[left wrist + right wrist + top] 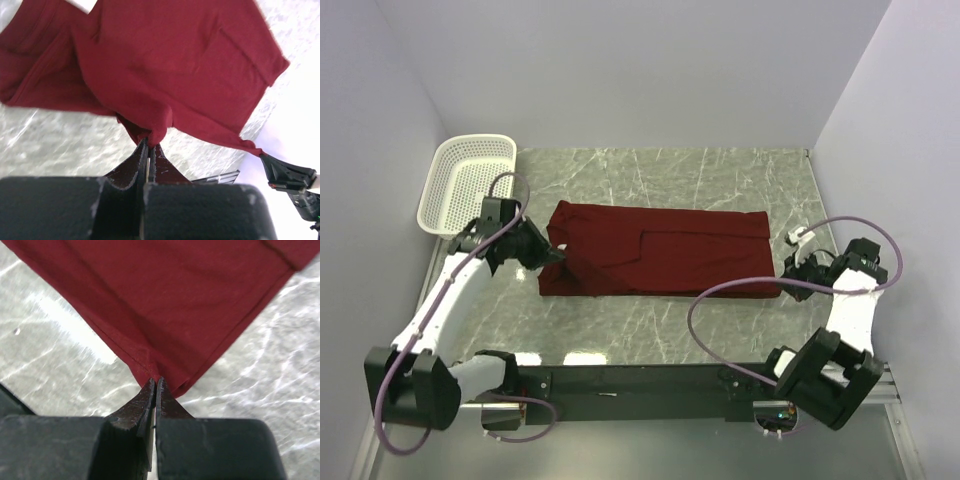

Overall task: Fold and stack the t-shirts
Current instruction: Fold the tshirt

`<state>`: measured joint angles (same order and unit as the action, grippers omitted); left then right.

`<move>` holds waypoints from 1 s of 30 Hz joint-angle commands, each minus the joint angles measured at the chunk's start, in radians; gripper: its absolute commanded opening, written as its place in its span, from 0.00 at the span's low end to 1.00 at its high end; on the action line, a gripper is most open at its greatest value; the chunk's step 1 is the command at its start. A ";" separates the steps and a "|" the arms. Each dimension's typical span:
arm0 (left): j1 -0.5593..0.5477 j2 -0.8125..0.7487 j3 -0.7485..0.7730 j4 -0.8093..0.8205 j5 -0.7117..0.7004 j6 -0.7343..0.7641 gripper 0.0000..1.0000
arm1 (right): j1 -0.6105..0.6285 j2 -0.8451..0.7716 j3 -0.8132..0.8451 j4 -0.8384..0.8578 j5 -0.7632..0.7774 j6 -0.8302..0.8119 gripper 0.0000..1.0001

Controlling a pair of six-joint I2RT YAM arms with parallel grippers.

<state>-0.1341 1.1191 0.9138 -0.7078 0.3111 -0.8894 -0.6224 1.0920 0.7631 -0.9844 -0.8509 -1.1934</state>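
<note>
Top view: one maroon t-shirt (655,250) lies mid-counter, folded into a long band running left to right, with an overlapping panel on its right half. One white perforated basket (432,200) stands at the far left corner of the marble counter (670,175), well apart from the shirt. There are two arms. The left arm (450,300) reaches to the shirt's left end, where the cloth is bunched up. The right arm (850,310) reaches toward the shirt's near right corner. The tips of both sets of jaws are too small here to judge. Left wrist view: the left jaws are closed tight on a gathered fold of the t-shirt (175,65), which spreads away above the counter (60,140). Its far corner is drawn to a point that meets the black tip of the right arm (287,174). A white patch at the upper edge is cut off and cannot be identified. Right wrist view: the right jaws are pinched shut on the hemmed corner of the t-shirt (165,300), over bare counter (60,340). The rest of the shirt runs out of frame at the top.
</note>
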 commanded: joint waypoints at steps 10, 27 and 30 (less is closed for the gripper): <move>0.004 0.234 0.217 0.137 0.039 0.004 0.00 | 0.072 0.206 0.100 0.257 -0.008 0.228 0.00; 0.004 0.419 0.312 0.169 0.016 0.017 0.01 | 0.122 0.391 0.160 0.424 0.082 0.359 0.01; 0.004 0.432 0.319 0.168 0.014 0.020 0.01 | 0.130 0.411 0.169 0.432 0.088 0.368 0.01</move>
<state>-0.1341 1.5433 1.1843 -0.5648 0.3260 -0.8848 -0.5041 1.4891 0.8860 -0.5964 -0.7803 -0.8440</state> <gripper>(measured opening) 0.023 0.018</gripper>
